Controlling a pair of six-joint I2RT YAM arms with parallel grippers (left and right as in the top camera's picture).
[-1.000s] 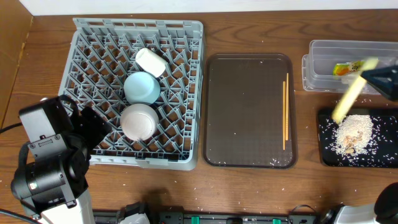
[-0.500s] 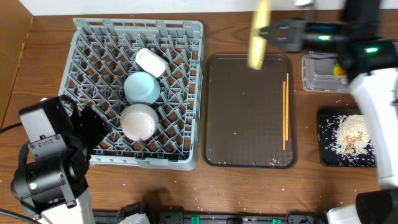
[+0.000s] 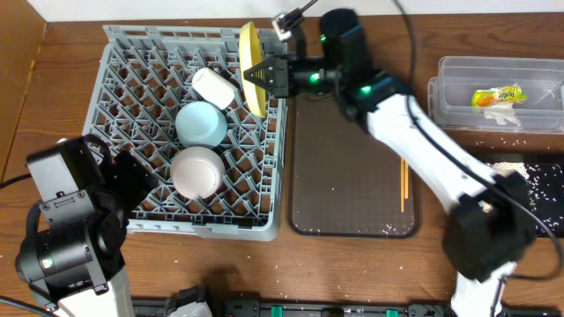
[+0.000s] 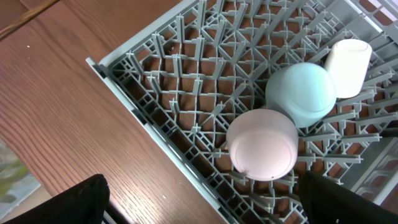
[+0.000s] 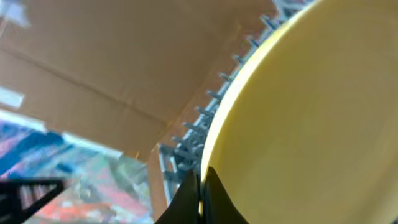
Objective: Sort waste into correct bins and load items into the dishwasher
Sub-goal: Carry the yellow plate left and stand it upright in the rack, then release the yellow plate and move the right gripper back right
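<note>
My right gripper [image 3: 269, 77] is shut on the rim of the pale yellow plate [image 3: 253, 69] and holds it on edge over the right side of the grey dish rack [image 3: 132, 53]. The plate fills the right wrist view [image 5: 311, 112], with my fingers [image 5: 200, 186] pinching its edge. In the rack lie the white cup [image 3: 214, 87], the light blue bowl [image 3: 201, 123] and the white bowl [image 3: 195, 172]; they also show in the left wrist view, cup [image 4: 348, 67], blue bowl [image 4: 301, 93], white bowl [image 4: 262, 144]. My left gripper [image 4: 199, 205] is open and empty by the rack's front left corner. Chopsticks [image 3: 404, 176] lie on the brown tray.
The dark brown tray [image 3: 344, 176] sits right of the rack. The clear container [image 3: 458, 97] at the far right holds the yellow-green and orange wrapper [image 3: 495, 96]. The black bin [image 3: 551, 189] shows partly behind my right arm, with rice bits in it.
My right arm has swung left from the black bin, across the tray, carrying the yellow plate to the rack's right edge. The left arm has not moved.
</note>
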